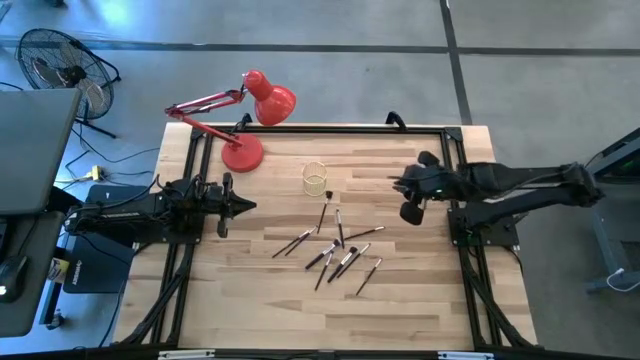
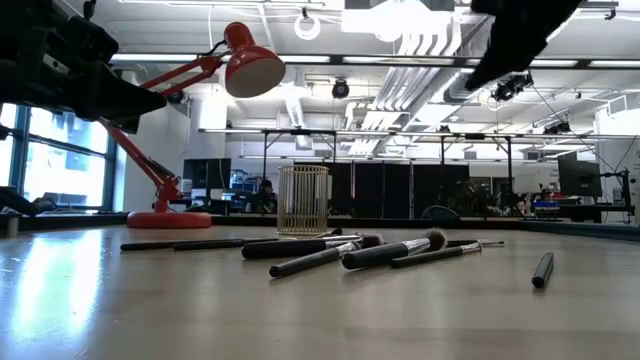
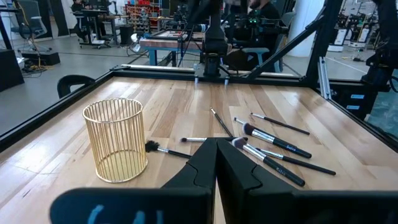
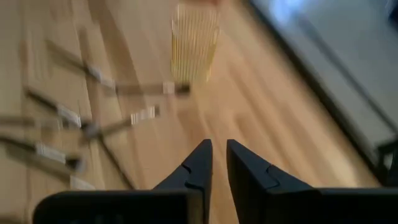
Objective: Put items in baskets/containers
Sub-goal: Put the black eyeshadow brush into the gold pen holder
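Several thin dark-handled brushes (image 1: 335,245) lie flat and scattered on the wooden table, in front of a small round gold wire cup (image 1: 316,179) that stands upright on its base. In the low view the cup (image 2: 302,198) stands behind the brushes (image 2: 340,250). My left gripper (image 1: 250,206) hovers shut at the table's left side, pointing toward the brushes (image 3: 273,146) and the cup (image 3: 115,140). My right gripper (image 1: 395,183) hangs above the table's right part with a narrow gap between its fingers, facing the cup (image 4: 194,40) and the brushes (image 4: 62,115). Neither touches anything.
A red desk lamp (image 1: 242,152) stands at the table's far left corner, its head (image 2: 250,62) reaching over toward the cup. A black frame rail (image 1: 300,128) runs round the table's edges. Bare wood lies near the near edge (image 1: 320,320).
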